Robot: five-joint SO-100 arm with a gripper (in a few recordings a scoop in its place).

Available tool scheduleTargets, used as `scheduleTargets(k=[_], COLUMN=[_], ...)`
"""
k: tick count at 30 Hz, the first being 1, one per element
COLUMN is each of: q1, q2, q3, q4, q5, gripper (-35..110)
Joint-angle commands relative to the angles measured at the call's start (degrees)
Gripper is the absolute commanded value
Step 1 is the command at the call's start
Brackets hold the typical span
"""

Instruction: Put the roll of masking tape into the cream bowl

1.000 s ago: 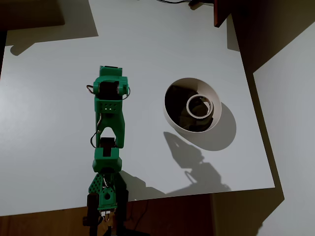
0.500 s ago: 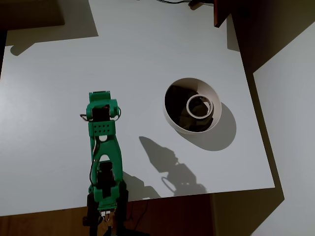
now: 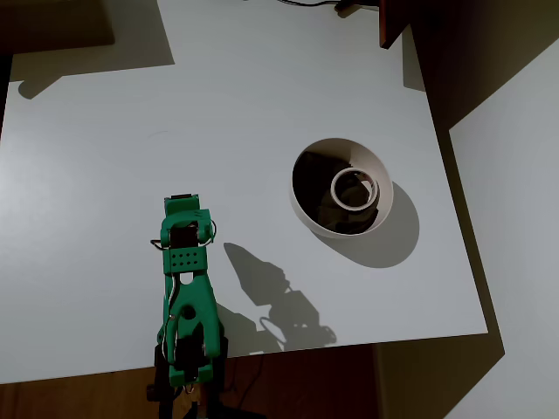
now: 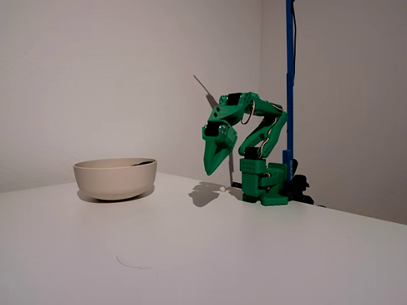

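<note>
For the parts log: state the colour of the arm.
Bright green with black motors; the arm shows best in the fixed view.

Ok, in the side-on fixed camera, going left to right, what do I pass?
cream bowl → gripper, pointing down above the table → green arm base → blue pole behind the base.

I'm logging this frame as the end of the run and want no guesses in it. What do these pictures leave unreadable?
- The roll of masking tape, a thin cream-white ring in the round cream bowl: in the fixed view the bowl's wall hides it.
- The green two-finger gripper: the fingers look together in the fixed view, but too small to be sure; overhead, the green arm covers them.
- The arm's base: cut off by the overhead picture's bottom edge.
</note>
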Motion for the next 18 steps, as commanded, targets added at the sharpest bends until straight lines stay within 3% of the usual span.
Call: scheduleTargets(k=[1,10,18], q1=[-0.2,-0.4,-2.1], q2=[5.4,16.3,33.6], q3=[4.7,15.6,24.3], q4=[-2.5,-4.0,2.7], q5=[-1.1,-1.4,-0.1], gripper=[-8,-8,-8])
